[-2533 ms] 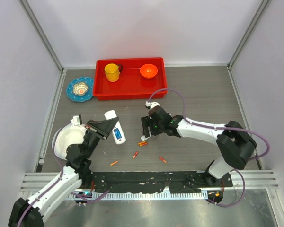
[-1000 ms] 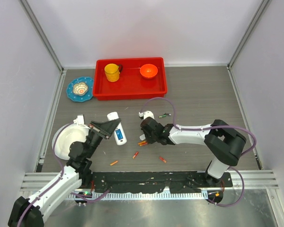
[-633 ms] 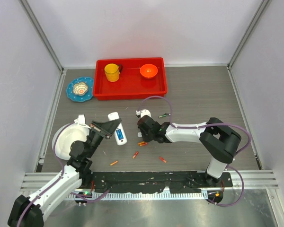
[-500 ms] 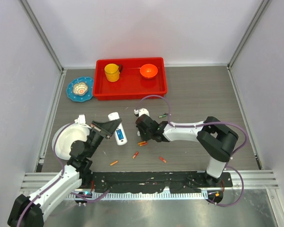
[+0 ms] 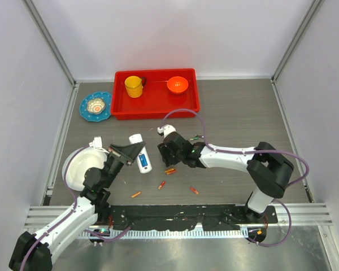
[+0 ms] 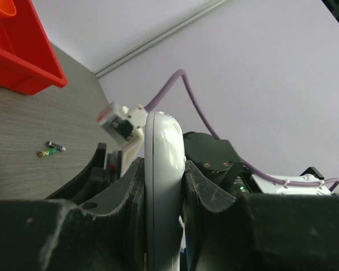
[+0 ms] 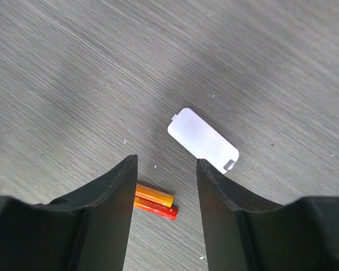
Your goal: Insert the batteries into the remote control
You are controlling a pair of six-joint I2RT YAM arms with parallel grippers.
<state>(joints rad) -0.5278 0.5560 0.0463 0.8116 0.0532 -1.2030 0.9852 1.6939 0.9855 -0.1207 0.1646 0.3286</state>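
Note:
My left gripper (image 5: pixel 135 151) is shut on the remote control (image 5: pixel 141 160), a slim white oblong with a blue patch, held on edge above the table left of centre. In the left wrist view the remote (image 6: pixel 164 180) stands clamped between both fingers. My right gripper (image 5: pixel 165 154) is open and empty, hovering low just right of the remote. In the right wrist view its jaws (image 7: pixel 165 164) frame an orange and a red battery (image 7: pixel 154 202) lying side by side; the white cover piece (image 7: pixel 203 139) lies just beyond. The pair (image 5: pixel 169 170) and three loose batteries (image 5: pixel 161 184) lie nearer the front.
A green battery (image 5: pixel 196 137) lies behind the right arm. A red tray (image 5: pixel 156 100) at the back holds a yellow cup (image 5: pixel 134 86) and an orange bowl (image 5: pixel 177 84). A blue plate (image 5: pixel 95 106) and a white round plate (image 5: pixel 79 167) sit at the left.
My right gripper has swung left and turned, coming over the battery pair close to the remote. My left gripper has kept holding the remote in about the same place.

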